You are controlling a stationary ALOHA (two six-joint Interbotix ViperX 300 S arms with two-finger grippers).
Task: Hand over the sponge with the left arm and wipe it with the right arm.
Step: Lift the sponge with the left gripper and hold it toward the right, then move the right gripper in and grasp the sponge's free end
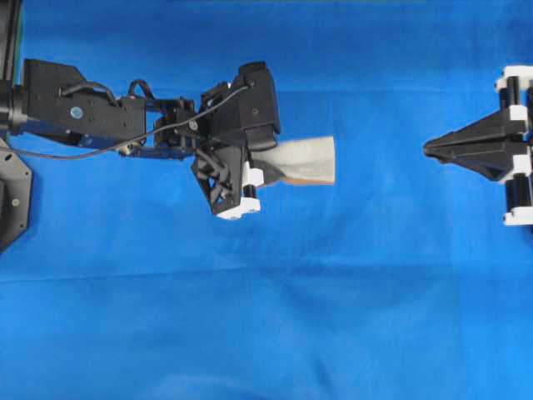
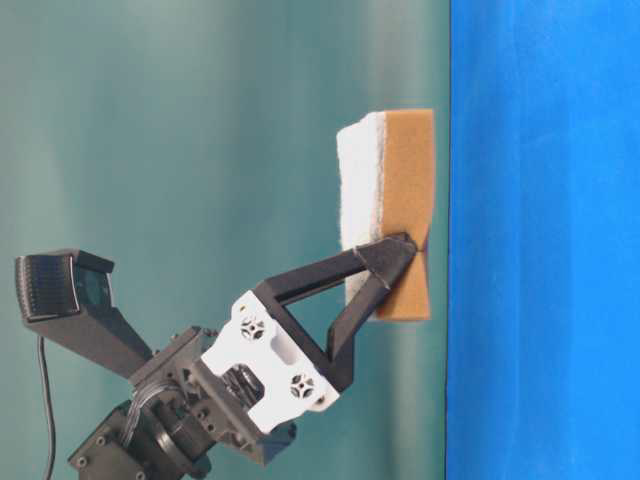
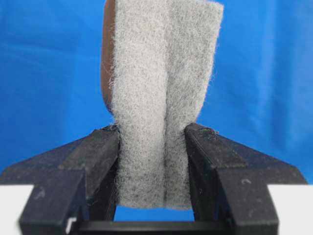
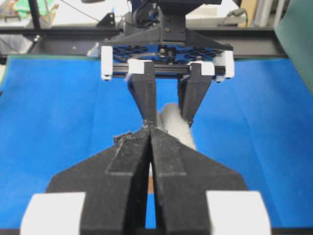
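The handover step is in hand: the left arm (image 1: 92, 108) holds the sponge (image 1: 308, 160) up off the blue cloth (image 1: 266, 317) and points it toward the right arm (image 1: 516, 146), which waits at the far edge of the overhead view, well apart from it. The left gripper (image 3: 152, 142) is closed partway on the sponge, its two fingers (image 3: 93, 152) pressing the fuzzy grey face in from both sides so that the pad pinches to a narrow waist between them (the wrist view shows a crease running up the middle). From table level the sponge stands on end, white layer on one side and orange-brown layer on the other, with most of its length sticking out free beyond the fingertips. The right gripper (image 4: 149, 134) is fully closed on nothing, its tips touching in a point aimed at the sponge. By my judgement, the next move calls for the right gripper to open wide enough to take the sponge's free end, then for the two arms to close the gap between them, and for the left to let go only once the right has a firm hold; wiping comes after that.
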